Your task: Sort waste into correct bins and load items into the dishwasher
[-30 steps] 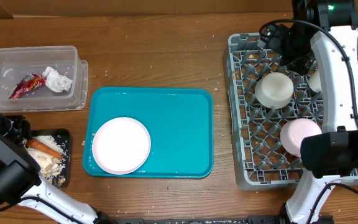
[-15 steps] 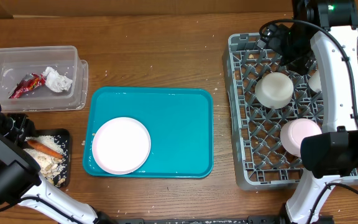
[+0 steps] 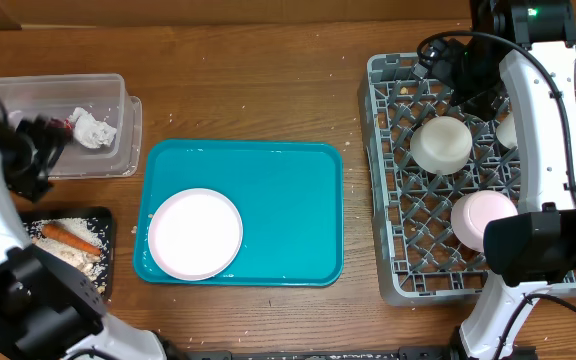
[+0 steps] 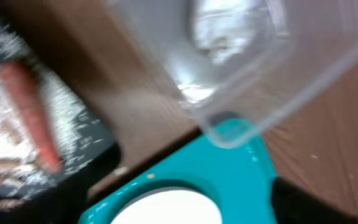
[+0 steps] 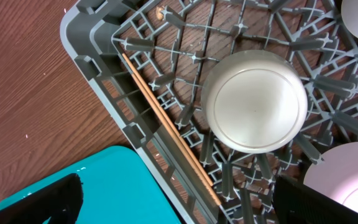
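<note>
Wooden table (image 3: 268, 90): left gripper (image 3: 38, 145) is hovering at the tub's (image 3: 58, 82) edge, jaw state indiscernible. Right gripper (image 5: 176, 186) is hanging wide open over the rack (image 5: 92, 62).

Left to right across the table (image 3: 268, 90)
Tub (image 3: 88, 85) holding tissue (image 3: 93, 130), behind a scrap tray (image 3: 105, 215) with carrot (image 3: 68, 238); serving tray (image 3: 288, 200) bearing a plate (image 3: 195, 233); rack (image 3: 393, 230) holding a bowl (image 3: 441, 143).

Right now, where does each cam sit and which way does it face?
Overhead: above the table, straight down on teal tray, clear tub, rack; both arms show.
Left wrist: blurred, looking down at the tub corner and carrot; both fingers show.
Right wrist: over the rack corner, facing down on an upturned bowl; both fingers show.
Shared: teal tray in all three.
</note>
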